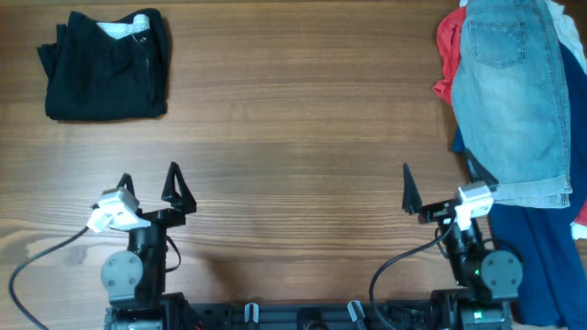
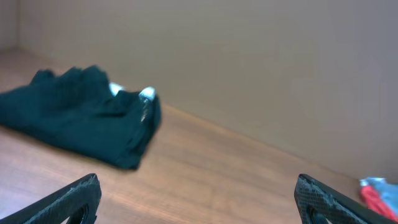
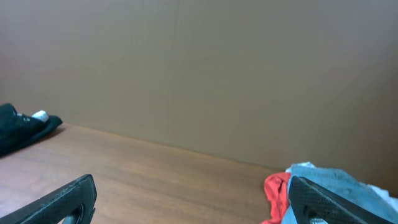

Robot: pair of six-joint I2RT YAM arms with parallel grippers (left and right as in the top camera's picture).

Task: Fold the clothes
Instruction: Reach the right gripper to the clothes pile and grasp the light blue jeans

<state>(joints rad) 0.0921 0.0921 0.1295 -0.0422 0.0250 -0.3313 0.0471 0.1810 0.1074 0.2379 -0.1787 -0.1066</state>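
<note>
The clothes lie in a heap at the table's right edge. Light-blue denim shorts [image 1: 509, 92] lie on top, over a red garment [image 1: 447, 46], a navy one [image 1: 541, 252] and a bit of white [image 1: 570, 32]. A black garment [image 1: 105, 64] lies folded at the far left. My left gripper [image 1: 149, 176] stands open near the front edge, with nothing between its fingers. My right gripper [image 1: 438, 174] is open too, its right finger beside the heap's edge. The left wrist view shows the open left gripper [image 2: 198, 186] and the black garment [image 2: 81, 115]. In the right wrist view the right gripper [image 3: 191, 186] faces the red garment [image 3: 275, 190] and the shorts [image 3: 336, 180].
The wooden table [image 1: 293, 137] runs between the black garment and the heap. A plain tan wall [image 3: 199, 74] stands behind the table. Both arm bases and their cables sit along the front edge.
</note>
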